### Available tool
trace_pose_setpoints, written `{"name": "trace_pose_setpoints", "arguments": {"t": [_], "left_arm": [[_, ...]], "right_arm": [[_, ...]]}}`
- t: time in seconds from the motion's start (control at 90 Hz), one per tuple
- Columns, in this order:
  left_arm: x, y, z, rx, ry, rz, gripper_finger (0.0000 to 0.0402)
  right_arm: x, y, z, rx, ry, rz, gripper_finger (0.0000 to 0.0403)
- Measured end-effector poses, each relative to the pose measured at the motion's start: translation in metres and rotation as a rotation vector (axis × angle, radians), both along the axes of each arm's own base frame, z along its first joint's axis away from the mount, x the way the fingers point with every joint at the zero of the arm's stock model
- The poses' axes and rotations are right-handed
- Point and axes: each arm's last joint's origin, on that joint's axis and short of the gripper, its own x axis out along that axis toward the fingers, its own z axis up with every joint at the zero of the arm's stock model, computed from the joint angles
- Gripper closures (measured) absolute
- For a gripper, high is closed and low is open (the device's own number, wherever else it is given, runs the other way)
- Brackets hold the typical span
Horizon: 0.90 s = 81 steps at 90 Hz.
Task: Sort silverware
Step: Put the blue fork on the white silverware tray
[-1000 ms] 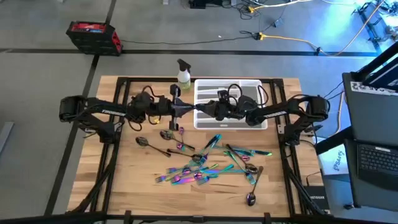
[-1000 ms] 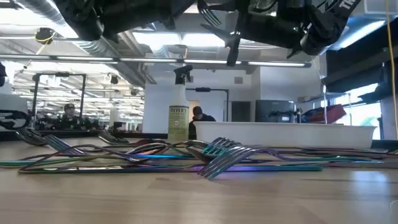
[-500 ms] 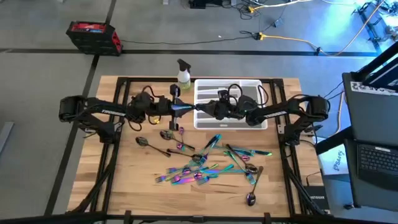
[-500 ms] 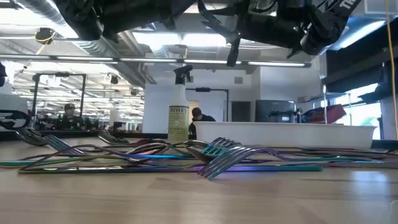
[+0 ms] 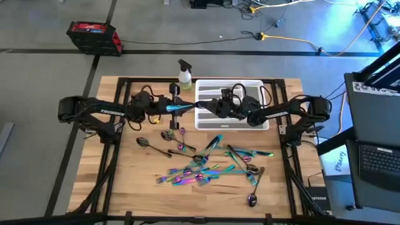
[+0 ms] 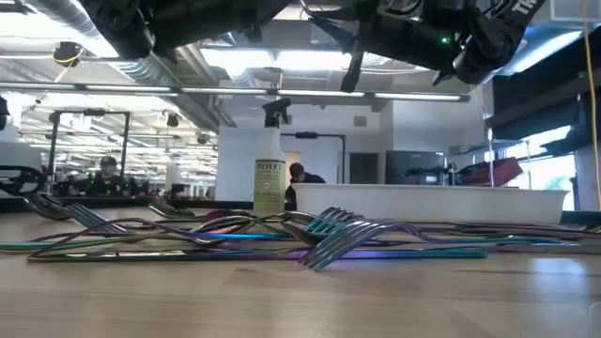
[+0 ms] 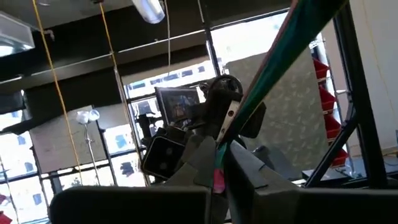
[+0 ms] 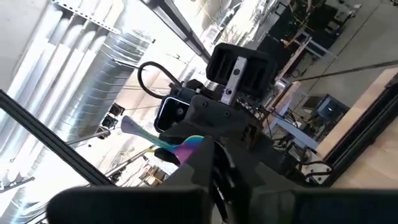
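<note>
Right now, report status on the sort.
Left gripper shut on one iridescent utensil, held in the air. Right gripper at its far end, over the tray edge. Other silverware loose on the table.

My left gripper (image 5: 177, 108) holds one teal, iridescent piece (image 5: 182, 107) tilted above the table. The other rainbow forks, spoons and knives (image 5: 209, 165) lie flat in a loose, crossing heap on the wood.
</note>
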Motion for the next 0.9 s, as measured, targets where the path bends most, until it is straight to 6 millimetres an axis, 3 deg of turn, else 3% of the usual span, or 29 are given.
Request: {"name": "trace_pose_setpoints", "arguments": {"t": [0.2,0.622,0.9], "left_arm": [[0.0,0.0,0.0,-0.015,-0.002,0.006,0.0393],[0.001,0.001,-0.003,-0.033,0.013,0.047,0.0291],[0.003,0.004,-0.012,-0.055,0.1,0.116,0.0265]], "right_arm": [[-0.001,0.0,0.002,-0.002,-0.024,-0.005,0.0402],[-0.002,-0.006,0.004,0.007,-0.035,-0.003,0.0402],[-0.006,-0.01,0.01,0.016,-0.094,0.006,0.0402]]}}
